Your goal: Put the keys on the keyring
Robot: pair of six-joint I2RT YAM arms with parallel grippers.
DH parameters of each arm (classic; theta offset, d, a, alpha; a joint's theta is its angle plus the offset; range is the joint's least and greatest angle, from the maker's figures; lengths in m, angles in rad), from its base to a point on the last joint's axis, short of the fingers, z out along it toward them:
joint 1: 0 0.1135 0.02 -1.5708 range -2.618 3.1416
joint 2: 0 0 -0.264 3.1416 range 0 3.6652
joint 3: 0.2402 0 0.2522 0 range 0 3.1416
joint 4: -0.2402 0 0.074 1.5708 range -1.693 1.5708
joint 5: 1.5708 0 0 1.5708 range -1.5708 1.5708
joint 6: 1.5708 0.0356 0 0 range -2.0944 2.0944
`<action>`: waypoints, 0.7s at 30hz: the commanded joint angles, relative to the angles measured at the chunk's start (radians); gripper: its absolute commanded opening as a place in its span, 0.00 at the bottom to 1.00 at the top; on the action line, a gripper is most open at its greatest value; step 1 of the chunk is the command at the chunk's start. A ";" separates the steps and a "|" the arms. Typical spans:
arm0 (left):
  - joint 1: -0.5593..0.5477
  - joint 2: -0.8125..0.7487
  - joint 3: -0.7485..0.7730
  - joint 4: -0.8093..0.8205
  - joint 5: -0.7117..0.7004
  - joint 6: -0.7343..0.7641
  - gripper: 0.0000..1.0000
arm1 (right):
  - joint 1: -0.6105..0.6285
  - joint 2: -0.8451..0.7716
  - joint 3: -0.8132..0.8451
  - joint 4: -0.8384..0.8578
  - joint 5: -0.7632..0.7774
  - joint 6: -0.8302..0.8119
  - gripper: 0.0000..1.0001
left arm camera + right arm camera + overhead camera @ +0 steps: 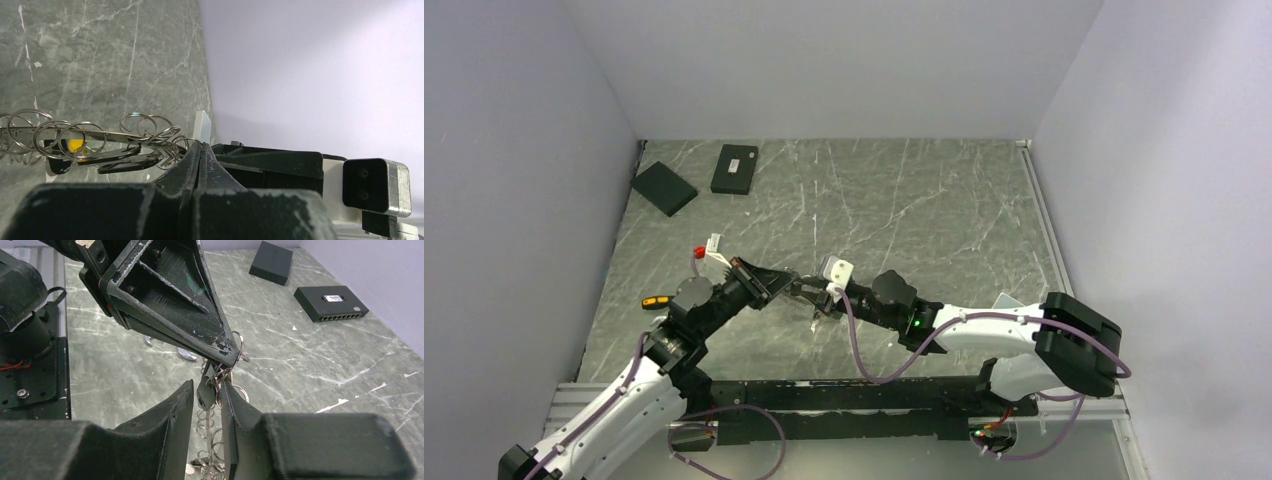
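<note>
Left gripper is clamped fully shut on the keyring, up over the near-middle of the table, with its string of rings dangling roughly straight down. Right gripper sits part-open around the keys; can't tell if it's pinching.

Left end effector bars right end effector head-on, tips close.

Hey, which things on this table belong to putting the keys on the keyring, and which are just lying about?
For the job: keyring bunch of silver rings, pinched at the tip of the shut left gripper; dark key between the fingers of the right gripper.
Lying about: two black boxes, a small yellow-and-black item.
</note>
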 commanded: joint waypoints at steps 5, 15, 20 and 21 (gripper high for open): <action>-0.003 -0.017 0.006 0.085 -0.011 -0.021 0.00 | 0.003 0.002 0.068 0.055 0.031 -0.008 0.30; -0.003 -0.037 0.008 0.068 -0.023 -0.011 0.00 | 0.003 -0.010 0.075 0.049 0.054 -0.016 0.35; -0.003 -0.027 -0.001 0.096 -0.019 -0.016 0.00 | 0.003 0.001 0.085 0.062 0.033 -0.006 0.35; -0.003 -0.024 -0.003 0.104 -0.019 -0.018 0.00 | 0.004 0.003 0.088 0.064 0.033 -0.005 0.34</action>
